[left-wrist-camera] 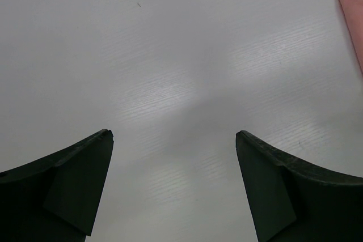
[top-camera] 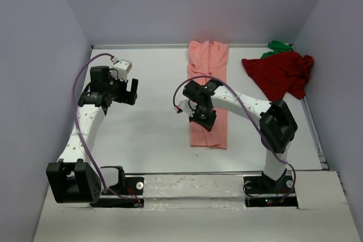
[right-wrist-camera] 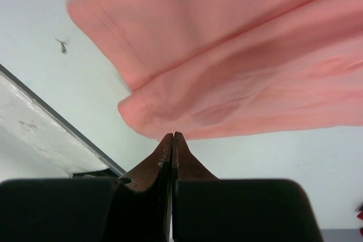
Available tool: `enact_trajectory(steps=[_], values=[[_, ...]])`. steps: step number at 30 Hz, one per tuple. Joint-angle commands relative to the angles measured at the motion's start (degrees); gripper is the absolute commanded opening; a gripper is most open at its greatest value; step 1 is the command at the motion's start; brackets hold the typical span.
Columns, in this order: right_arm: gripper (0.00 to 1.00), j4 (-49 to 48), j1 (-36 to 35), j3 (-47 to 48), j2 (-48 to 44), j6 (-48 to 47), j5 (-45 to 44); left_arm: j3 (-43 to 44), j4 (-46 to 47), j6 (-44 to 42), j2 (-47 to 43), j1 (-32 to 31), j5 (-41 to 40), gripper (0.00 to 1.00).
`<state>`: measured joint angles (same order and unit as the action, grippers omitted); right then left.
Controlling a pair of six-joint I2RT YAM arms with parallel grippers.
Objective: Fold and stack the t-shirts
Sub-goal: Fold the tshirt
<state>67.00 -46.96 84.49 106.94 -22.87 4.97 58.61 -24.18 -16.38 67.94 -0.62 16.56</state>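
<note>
Salmon-pink shirt point(top-camera: 209, 72): lies in the middle of the overhead frame as a long narrow strip with its sides already folded in, running from the far wall toward the arms. A crosswise fold looks like the step in hand.
Right gripper point(right-wrist-camera: 172, 136): the fingers are pressed together, and the tips meet right at the lower edge of a doubled layer of pink cloth. Whether any cloth is nipped between them I cannot tell. Overhead it sits over the lower half of the strip, probably placed to take or press that layer.
Left gripper point(left-wrist-camera: 174, 137): the fingers are wide apart over the bare table point(top-camera: 153, 140) with nothing between them. It sits left of centre overhead, well apart from the strip, seemingly kept out of the way. Only a sliver of pink shows at the upper right of its wrist view.
Dark red shirt point(top-camera: 281, 75): an unfolded heap at upper right, near the strip but not touching it.
Green shirt point(top-camera: 278, 46): a small crumple just behind the red heap, touching it.
In the way: the red heap sits close on the strip's right, so a wide sweep could snag it.
</note>
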Motion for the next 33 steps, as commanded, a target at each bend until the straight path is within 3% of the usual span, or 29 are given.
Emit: enact_trajectory(steps=[1,6,12,33], values=[[0.00,1.63,-0.50,8.93,-0.77,-1.29,6.10,-0.07,1.42,-0.23,-1.59,0.18,0.67,0.99],[0.00,1.47,-0.50,12.98,5.81,-2.00,8.12,0.01,1.25,-0.32,-1.50,0.18,-0.03,0.99],[0.00,-1.70,-0.50,9.12,8.46,-2.26,9.53,-0.16,1.25,-0.40,-1.32,0.18,-0.21,0.99],[0.00,-4.16,-0.50,-2.40,5.13,-1.56,2.33,-0.34,1.33,-0.49,-1.23,0.18,-0.12,0.99]])
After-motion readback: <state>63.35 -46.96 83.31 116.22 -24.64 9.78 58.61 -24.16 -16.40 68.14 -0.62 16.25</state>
